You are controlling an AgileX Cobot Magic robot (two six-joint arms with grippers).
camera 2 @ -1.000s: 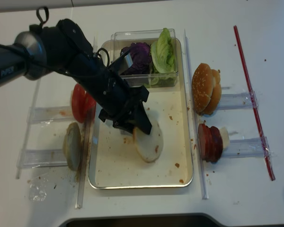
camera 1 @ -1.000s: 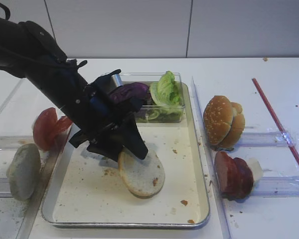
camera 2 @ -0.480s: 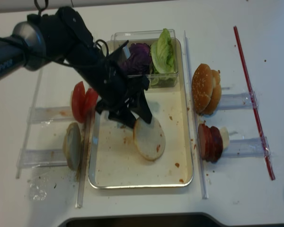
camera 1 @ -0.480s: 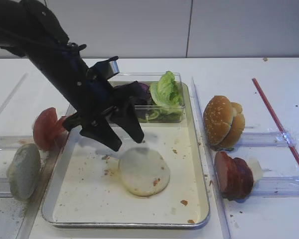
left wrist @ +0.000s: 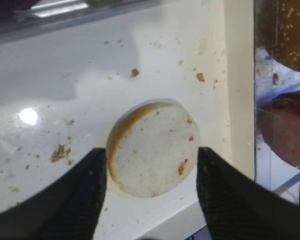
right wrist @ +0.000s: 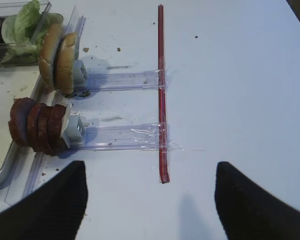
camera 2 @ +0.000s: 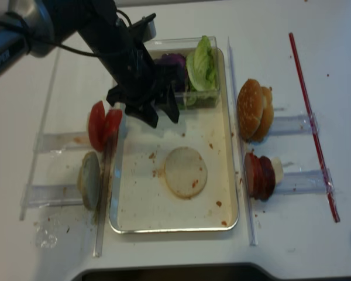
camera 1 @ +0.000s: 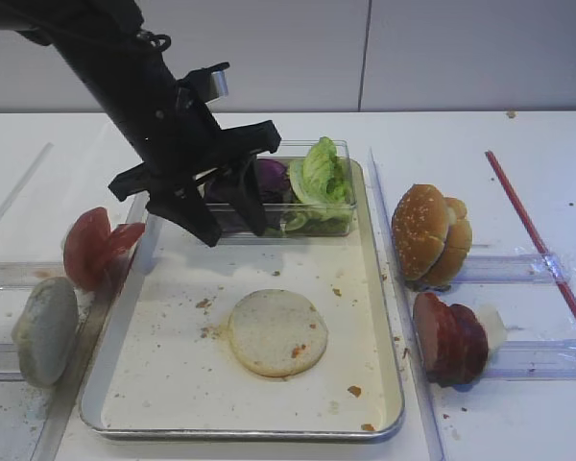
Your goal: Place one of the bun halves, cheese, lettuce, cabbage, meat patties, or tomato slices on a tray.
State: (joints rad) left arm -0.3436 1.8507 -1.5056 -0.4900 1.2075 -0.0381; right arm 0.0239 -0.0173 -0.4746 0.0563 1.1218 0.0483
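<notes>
Lying flat on tray floor, near centre: bun half, round, no long axis. Left gripper released, jaws spread, empty, above bun toward 11 o'clock. Right gripper spread wide, empty, far off at 3 o'clock well away from meat patties. Left arm nearer.

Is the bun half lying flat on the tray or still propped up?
Flat. The bun half lies cut face up on the tray floor, with the open left end effector above it, not touching.
</notes>
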